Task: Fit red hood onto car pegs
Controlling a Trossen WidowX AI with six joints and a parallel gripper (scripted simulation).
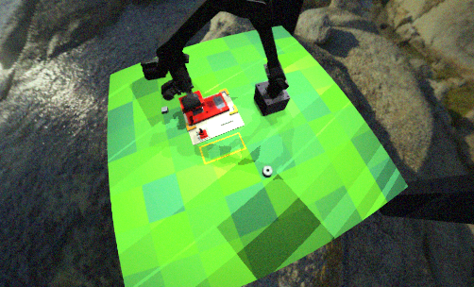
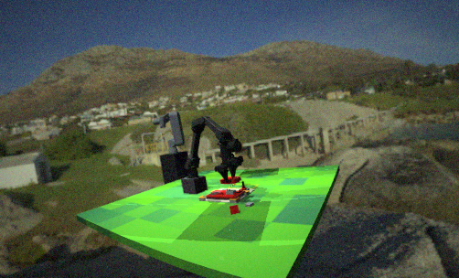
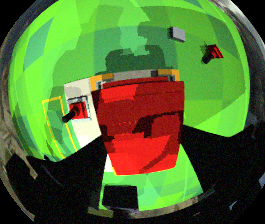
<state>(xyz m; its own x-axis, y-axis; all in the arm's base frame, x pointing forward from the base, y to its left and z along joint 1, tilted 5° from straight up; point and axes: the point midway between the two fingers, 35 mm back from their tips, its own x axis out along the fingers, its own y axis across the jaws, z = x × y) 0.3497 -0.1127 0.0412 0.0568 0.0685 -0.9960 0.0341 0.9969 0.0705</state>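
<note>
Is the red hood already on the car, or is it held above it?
Held above: the gripper is shut on the hood, which hangs over the chassis.
</note>
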